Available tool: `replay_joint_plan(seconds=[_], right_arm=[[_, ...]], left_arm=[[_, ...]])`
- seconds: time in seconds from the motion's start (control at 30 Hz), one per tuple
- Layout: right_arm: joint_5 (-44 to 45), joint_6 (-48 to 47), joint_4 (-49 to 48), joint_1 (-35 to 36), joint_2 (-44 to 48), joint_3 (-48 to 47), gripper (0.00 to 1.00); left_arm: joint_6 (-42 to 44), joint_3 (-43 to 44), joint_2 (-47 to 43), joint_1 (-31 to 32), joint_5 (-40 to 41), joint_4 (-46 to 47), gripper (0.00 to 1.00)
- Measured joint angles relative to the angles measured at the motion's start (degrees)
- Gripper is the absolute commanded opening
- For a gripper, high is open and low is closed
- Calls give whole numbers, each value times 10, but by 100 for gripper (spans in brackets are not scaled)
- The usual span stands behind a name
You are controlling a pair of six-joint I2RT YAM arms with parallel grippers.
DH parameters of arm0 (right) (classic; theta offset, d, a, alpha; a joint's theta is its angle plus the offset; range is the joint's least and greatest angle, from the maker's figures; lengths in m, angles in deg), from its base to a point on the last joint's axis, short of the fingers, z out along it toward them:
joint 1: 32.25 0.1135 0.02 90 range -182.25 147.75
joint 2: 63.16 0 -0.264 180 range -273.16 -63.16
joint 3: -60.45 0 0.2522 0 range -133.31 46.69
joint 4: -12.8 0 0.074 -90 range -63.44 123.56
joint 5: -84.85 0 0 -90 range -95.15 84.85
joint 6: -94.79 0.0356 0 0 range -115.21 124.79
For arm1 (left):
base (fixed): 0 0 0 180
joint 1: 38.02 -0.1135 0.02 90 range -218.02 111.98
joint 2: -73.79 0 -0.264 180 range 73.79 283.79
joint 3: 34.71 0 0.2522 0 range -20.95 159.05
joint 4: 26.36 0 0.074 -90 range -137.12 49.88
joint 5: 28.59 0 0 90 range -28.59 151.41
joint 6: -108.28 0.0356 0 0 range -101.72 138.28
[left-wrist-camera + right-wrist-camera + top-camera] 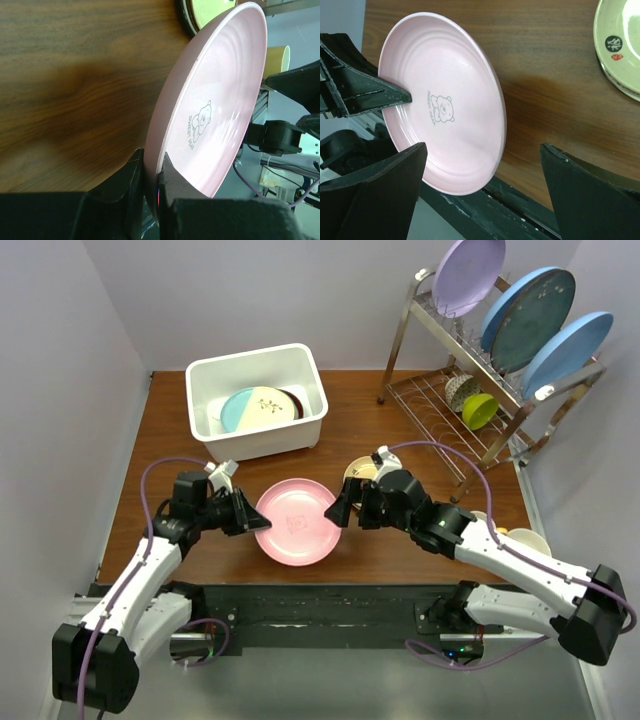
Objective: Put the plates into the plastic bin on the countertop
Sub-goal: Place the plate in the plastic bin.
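Brown countertop (350,425) below; only your top view shows the bin (250,358). Your left gripper (152,162) pinches the plate (440,100) by its rim; your right gripper (482,146) stands wide open around the other edge.

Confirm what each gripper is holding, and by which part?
Left gripper pinches the pink plate by its rim, at the edge nearest that arm. Right gripper is open, holding nothing.

Jaws on my claw (482,146) spread wide, gripping nothing. The pink plate (445,105) is tilted up off the bench (545,75) with its bear print facing me, and the left claw (400,96) pinches its rim. A cream plate (620,45) lies flat at top right.
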Motion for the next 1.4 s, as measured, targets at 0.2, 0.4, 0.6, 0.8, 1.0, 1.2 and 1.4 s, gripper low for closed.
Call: replay_joint_plan(seconds=[0.2,0.4,0.6,0.8,1.0,1.2,1.4], right_arm=[[18,-6,2,0,36,6,99],[28,-11,7,0,51,16,99],[36,-17,18,0,52,18,99],[40,-21,24,0,63,19,99],[40,-22,25,0,63,19,99],[40,-24,24,0,60,19,99],[40,-25,24,0,55,19,99]], left_arm=[[2,47,41,0,13,0,0],[10,104,91,0,25,0,0],[27,190,151,0,43,-5,0],[42,290,219,0,52,-12,0],[57,381,287,0,63,-33,0],[71,454,342,0,70,-47,0],[75,506,387,0,74,-62,0]])
